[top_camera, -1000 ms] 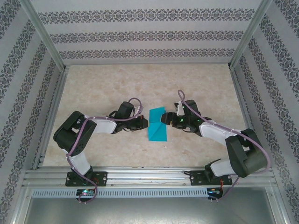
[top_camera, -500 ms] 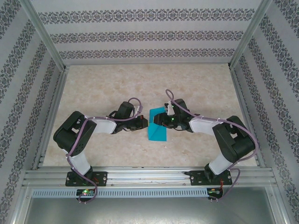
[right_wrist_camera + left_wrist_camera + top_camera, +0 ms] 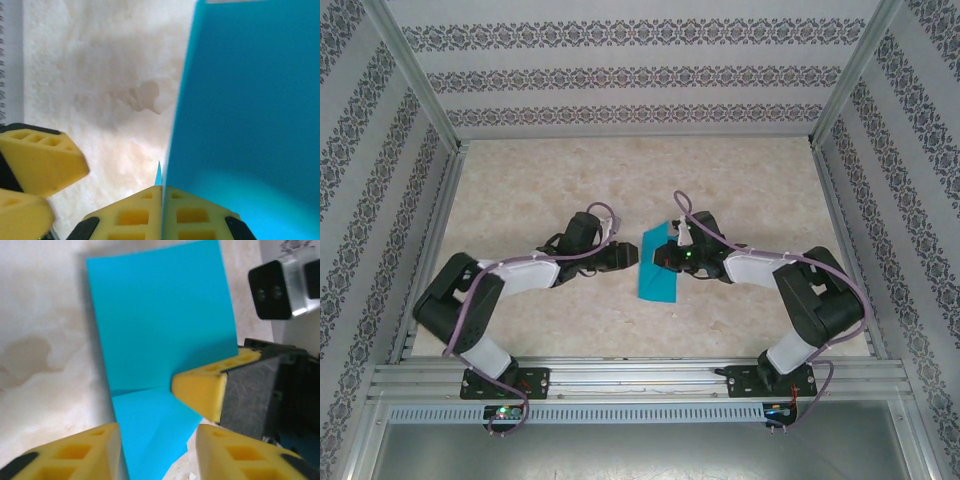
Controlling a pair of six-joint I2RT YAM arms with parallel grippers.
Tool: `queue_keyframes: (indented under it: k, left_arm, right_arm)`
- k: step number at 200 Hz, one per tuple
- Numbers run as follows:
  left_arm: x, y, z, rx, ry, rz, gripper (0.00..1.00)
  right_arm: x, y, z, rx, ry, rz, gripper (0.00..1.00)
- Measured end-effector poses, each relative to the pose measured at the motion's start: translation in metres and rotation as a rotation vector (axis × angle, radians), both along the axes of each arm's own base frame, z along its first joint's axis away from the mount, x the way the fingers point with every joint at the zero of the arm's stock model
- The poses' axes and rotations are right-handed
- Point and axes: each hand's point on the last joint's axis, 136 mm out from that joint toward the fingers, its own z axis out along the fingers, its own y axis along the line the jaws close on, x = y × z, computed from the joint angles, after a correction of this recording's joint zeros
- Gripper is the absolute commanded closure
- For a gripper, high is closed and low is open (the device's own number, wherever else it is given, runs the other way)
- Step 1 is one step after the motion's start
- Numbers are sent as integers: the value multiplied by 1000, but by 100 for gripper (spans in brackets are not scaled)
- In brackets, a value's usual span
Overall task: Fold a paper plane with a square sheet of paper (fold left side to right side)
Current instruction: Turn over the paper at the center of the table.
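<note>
The sheet of paper (image 3: 656,285) is lying near the middle of the table (image 3: 520,190), between the two arms. Its near part is resting flat on the surface and its far part is rising as a flap along a crease. The right gripper (image 3: 162,212) is clamping that raised flap. In the right wrist view its two yellow fingers are meeting at the paper's edge with only the thin blue sheet between them, and the flap is standing up steeply beside them. The left gripper (image 3: 159,455) is standing released, its yellow fingers (image 3: 70,457) spread well apart on either side of the flat near part of the sheet. Whether either finger is touching the paper is hard to tell. In the left wrist view one yellow finger of the right gripper is pressing at the crease where the flat and raised parts are meeting. From above, the two grippers are facing each other across the sheet, the left one just beside its left edge.
</note>
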Motion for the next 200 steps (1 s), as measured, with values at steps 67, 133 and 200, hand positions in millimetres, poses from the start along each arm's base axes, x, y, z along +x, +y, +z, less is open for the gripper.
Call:
queue_keyframes:
  k: [67, 133, 200]
  left_arm:
    - [5, 38, 117, -92, -303, 103, 0]
    - [0, 9, 157, -375, -300, -21, 6]
    - [5, -15, 162, -512, -234, -107, 17]
  right_arm:
    - [32, -40, 121, 155, -329, -101, 100]
    - [27, -36, 206, 420, -547, -63, 100]
    - [21, -21, 225, 574, -546, 7, 100]
